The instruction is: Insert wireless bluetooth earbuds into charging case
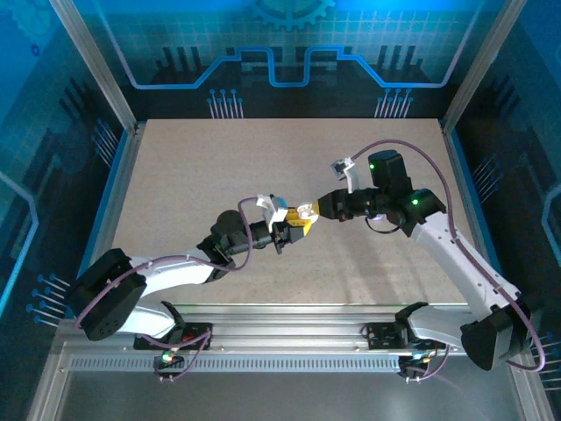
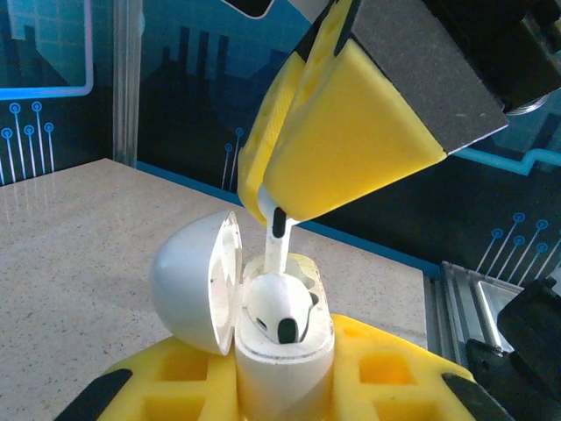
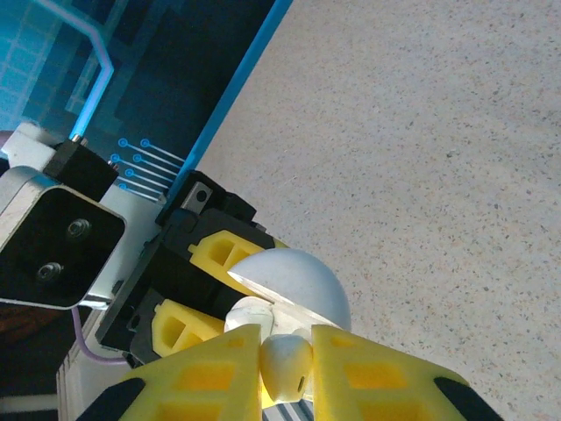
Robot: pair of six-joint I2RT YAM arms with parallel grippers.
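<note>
The charging case [image 2: 285, 373] is a small white shell with its lid [image 2: 195, 281] swung open to the left. My left gripper [image 2: 285, 386] is shut on its lower body between yellow fingers [image 2: 394, 368]. One earbud [image 2: 279, 309] sits head-up in the near slot. My right gripper [image 3: 285, 361] is shut on a second earbud [image 3: 286, 367] directly over the case. That earbud's stem [image 2: 275, 246] reaches down into the far slot. In the top view the two grippers [image 1: 294, 226] [image 1: 313, 210] meet tip to tip above mid-table.
The speckled beige table [image 1: 263, 167] lies below both grippers, bounded by blue walls and metal posts [image 1: 96, 61]. An aluminium rail [image 1: 289, 338] runs along the near edge by the arm bases.
</note>
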